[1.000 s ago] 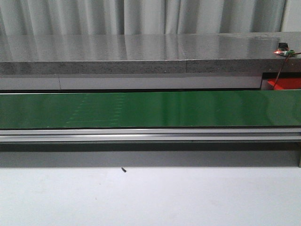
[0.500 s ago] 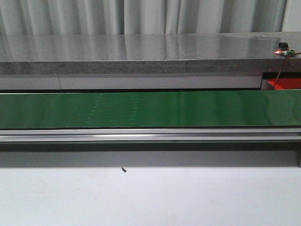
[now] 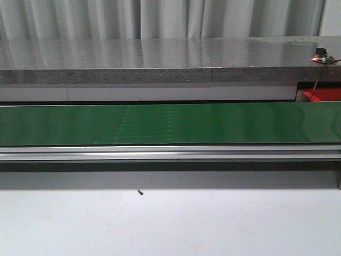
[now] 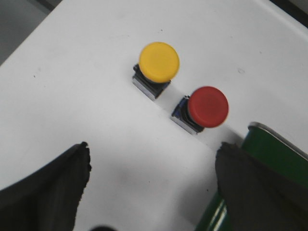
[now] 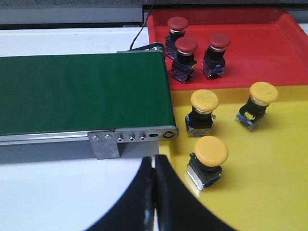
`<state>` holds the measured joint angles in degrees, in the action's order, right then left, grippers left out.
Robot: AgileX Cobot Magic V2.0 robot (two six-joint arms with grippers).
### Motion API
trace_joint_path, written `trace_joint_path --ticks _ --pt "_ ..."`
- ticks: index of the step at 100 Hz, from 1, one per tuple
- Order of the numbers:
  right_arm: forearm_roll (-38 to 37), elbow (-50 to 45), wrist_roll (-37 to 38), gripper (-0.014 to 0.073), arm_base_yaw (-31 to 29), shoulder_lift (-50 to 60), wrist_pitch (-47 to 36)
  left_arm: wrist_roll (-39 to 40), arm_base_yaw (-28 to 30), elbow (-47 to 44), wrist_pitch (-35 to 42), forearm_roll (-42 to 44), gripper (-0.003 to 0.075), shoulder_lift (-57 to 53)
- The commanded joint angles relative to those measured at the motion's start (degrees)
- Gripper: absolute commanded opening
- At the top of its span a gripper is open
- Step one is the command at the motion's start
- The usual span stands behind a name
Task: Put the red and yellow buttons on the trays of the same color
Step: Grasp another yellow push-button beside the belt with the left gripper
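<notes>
Yellow btn (image 4: 159, 62) beside red btn (image 4: 208, 107)

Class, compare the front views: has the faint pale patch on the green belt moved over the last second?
Yes. The pale patch on the green belt has drifted rightward, judged against the fixed dark speck on the white table.

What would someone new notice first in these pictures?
Probably the red tray holding three red buttons and, touching it, the yellow tray holding three yellow ones, just past the end of the green conveyor belt. Next, one yellow button and one red button standing side by side on the white table.
</notes>
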<state>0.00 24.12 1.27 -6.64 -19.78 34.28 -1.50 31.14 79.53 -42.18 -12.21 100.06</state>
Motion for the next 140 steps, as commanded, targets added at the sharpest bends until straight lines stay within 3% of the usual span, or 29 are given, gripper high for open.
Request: trace_joint_path --ticks 1,46,89,99,123,140 --pt "0.0 1.43 -0.1 -0.0122 -0.02 -0.28 -4.09 0.68 0.34 5.41 0.8 -1.52 0.0536 0.78" --pt "0.0 1.43 -0.1 -0.0122 -0.02 -0.28 -4.09 0.68 0.13 22.3 -3.64 -5.63 0.0536 17.06" --pt "0.0 1.43 -0.1 -0.0122 -0.02 -0.28 -4.09 0.68 0.13 26.52 -0.56 -6.66 0.0531 24.26" --pt "0.0 1.43 -0.1 -0.0122 -0.02 -0.28 -4.09 0.68 0.13 26.52 0.09 -6.66 0.047 24.29" --pt "0.0 1.43 -0.1 -0.0122 -0.02 -0.28 -4.09 0.58 0.13 26.52 0.24 -6.66 0.022 24.29" --pt "0.0 1.43 -0.1 -0.0122 -0.02 -0.28 -4.09 0.37 0.13 26.52 -0.54 -6.66 0.0161 23.66"
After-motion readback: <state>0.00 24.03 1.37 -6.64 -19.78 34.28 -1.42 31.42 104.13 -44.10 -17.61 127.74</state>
